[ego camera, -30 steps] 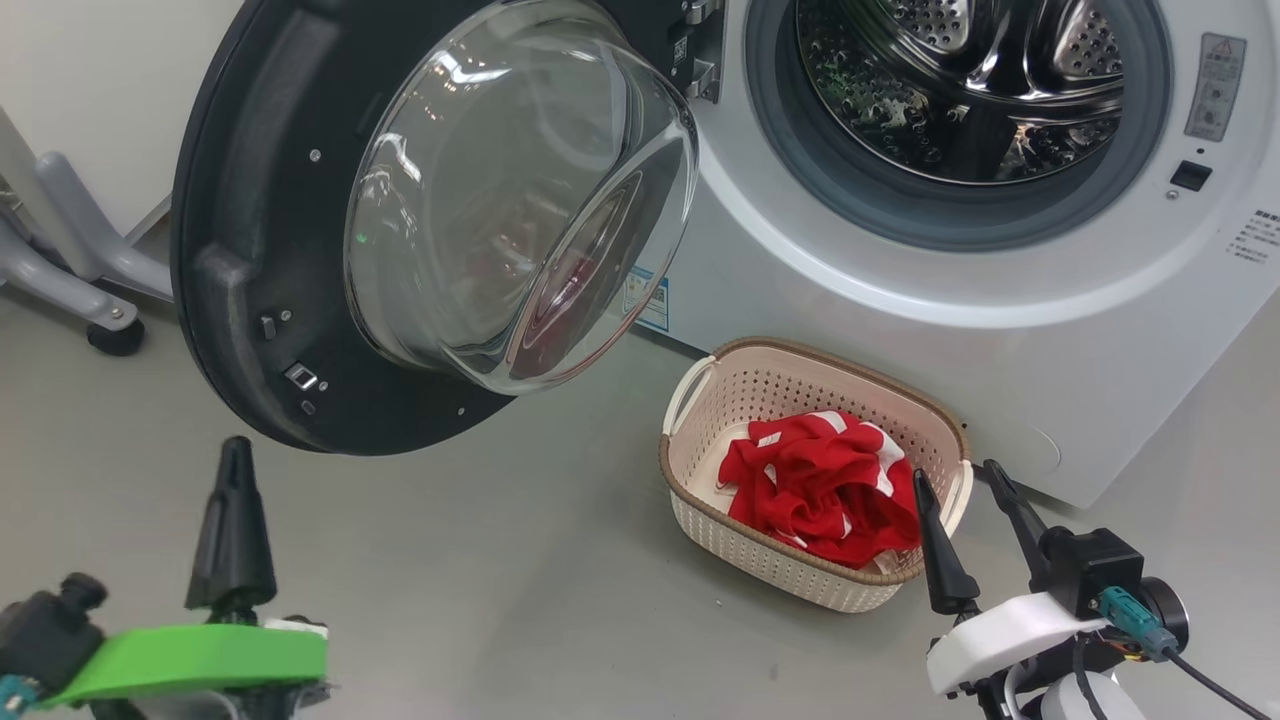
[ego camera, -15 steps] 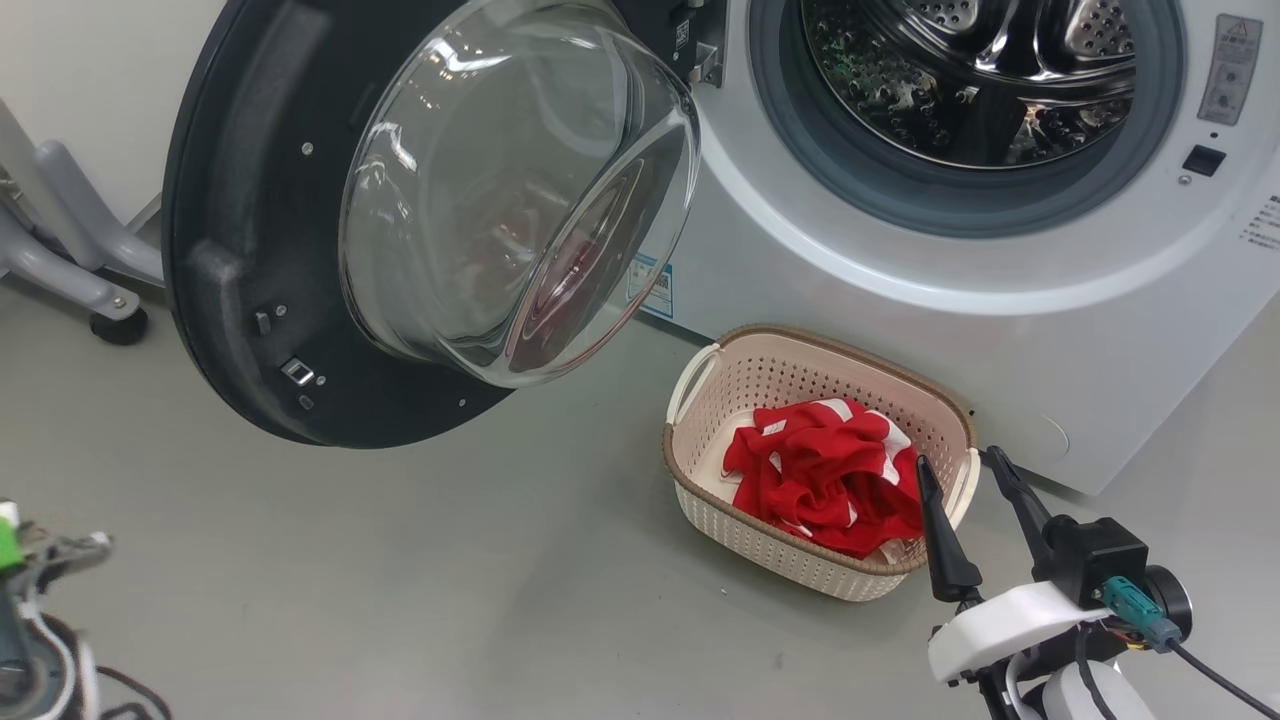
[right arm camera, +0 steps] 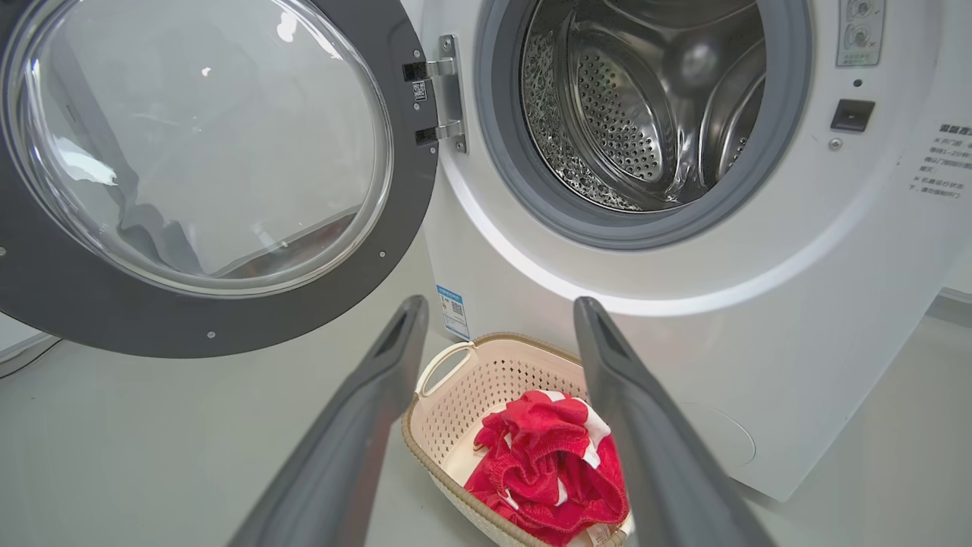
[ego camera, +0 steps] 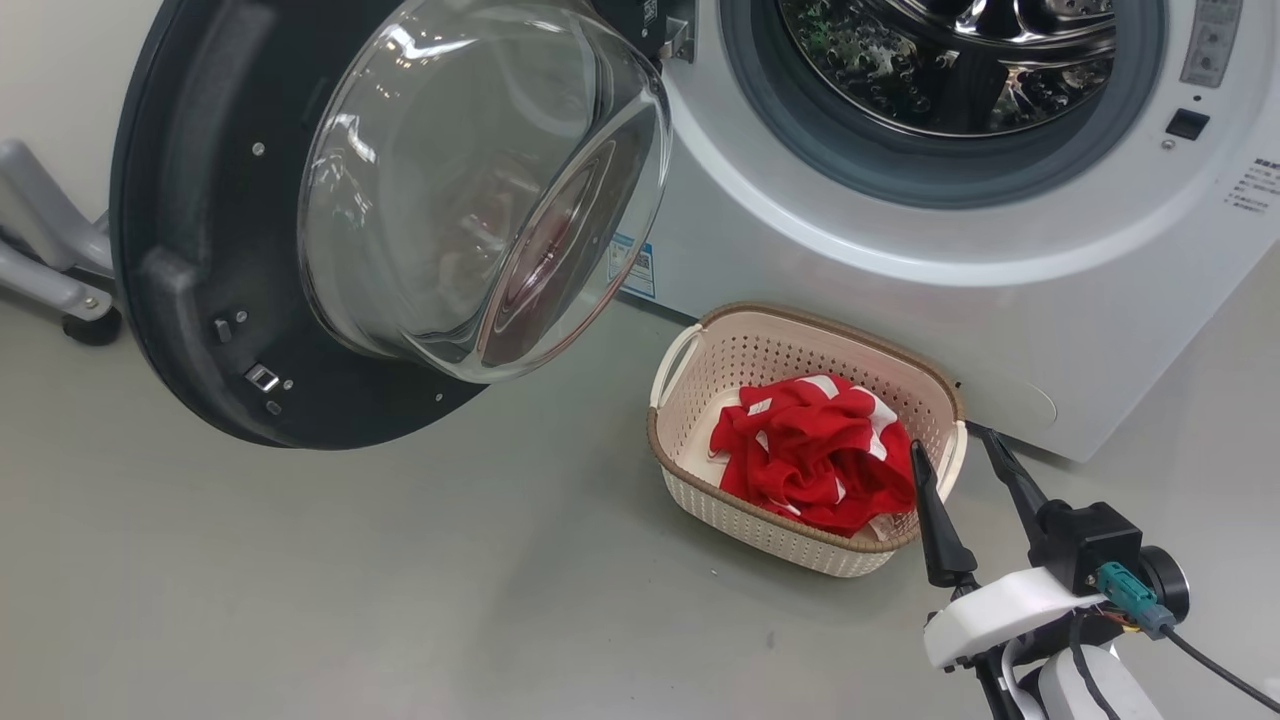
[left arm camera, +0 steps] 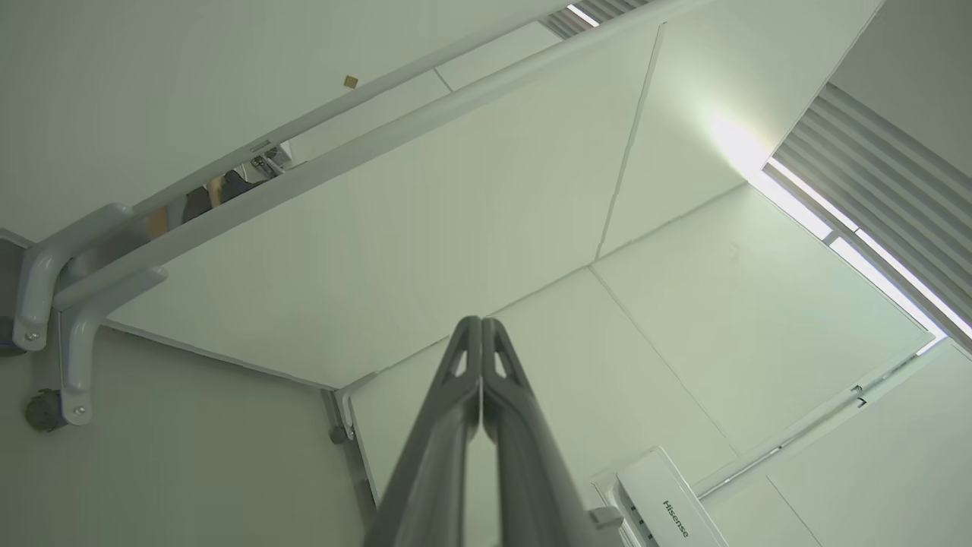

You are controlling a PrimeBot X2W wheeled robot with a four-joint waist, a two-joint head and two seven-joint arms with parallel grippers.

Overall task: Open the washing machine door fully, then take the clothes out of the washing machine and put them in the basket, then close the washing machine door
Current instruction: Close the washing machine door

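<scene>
Red clothes (ego camera: 800,455): heaped in basket (ego camera: 740,515) on floor, just in front of washing machine (ego camera: 900,300), below its mouth. Soft, light, limp; no further handling judged needed.
Drum (right arm camera: 645,114): bare steel in the part seen, no fabric.
Washing machine door (ego camera: 200,250): swung wide to left, hinged at its right edge; closing judged the only step left.
Door handling: stiff, likely heavy, swinging on its hinge. Glass bowl (ego camera: 470,190) smooth, slippery, breakable. Best pushed on black rim at free left edge, by latch (ego camera: 262,377), never on glass.
Right gripper (ego camera: 950,440): fingers well parted, nothing held, near and right of basket.
Left gripper (left arm camera: 481,323): fingers pressed together, nothing between, pointed up at pale wall panels.
Writing: "Hisense" on white unit (left arm camera: 645,486); blue sticker (ego camera: 630,268) with QR code, print too small — panel labels at right of machine unreadable.
</scene>
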